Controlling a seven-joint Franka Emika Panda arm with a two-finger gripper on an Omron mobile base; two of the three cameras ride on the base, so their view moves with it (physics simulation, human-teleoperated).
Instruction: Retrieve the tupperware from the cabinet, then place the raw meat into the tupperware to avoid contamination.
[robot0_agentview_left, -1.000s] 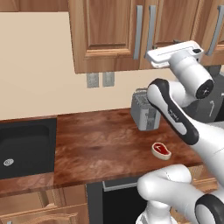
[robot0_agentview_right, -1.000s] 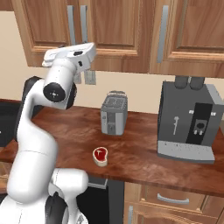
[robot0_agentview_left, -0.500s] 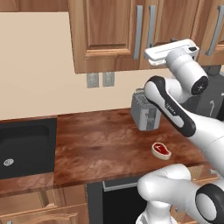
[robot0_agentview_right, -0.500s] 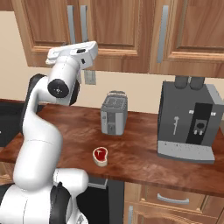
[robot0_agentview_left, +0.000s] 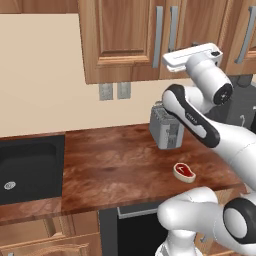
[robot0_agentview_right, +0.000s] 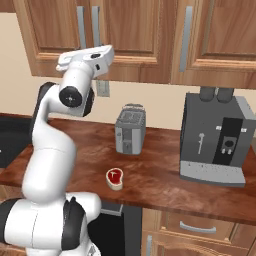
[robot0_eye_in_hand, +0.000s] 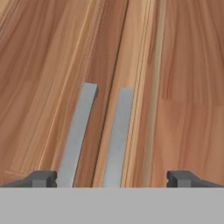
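Straight ahead of the hand (robot0_eye_in_hand: 112, 178), the cabinet (robot0_agentview_left: 125, 40) is closed, its two grey bar handles (robot0_eye_in_hand: 118, 135) running side by side between the spread fingertips. To open it cleanly, the hand should likely centre on one bar and close before pulling. The tupperware is presumably inside, unseen. Well below the hand, the raw meat (robot0_agentview_left: 184, 171) lies bare on the surface (robot0_agentview_left: 115, 165), near the toaster (robot0_agentview_left: 166, 127).

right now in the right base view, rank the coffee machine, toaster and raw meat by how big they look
1. coffee machine, clearly the largest.
2. toaster, silver-grey, roughly half as tall.
3. raw meat, by far the smallest, even though it lies nearest the camera on the counter.
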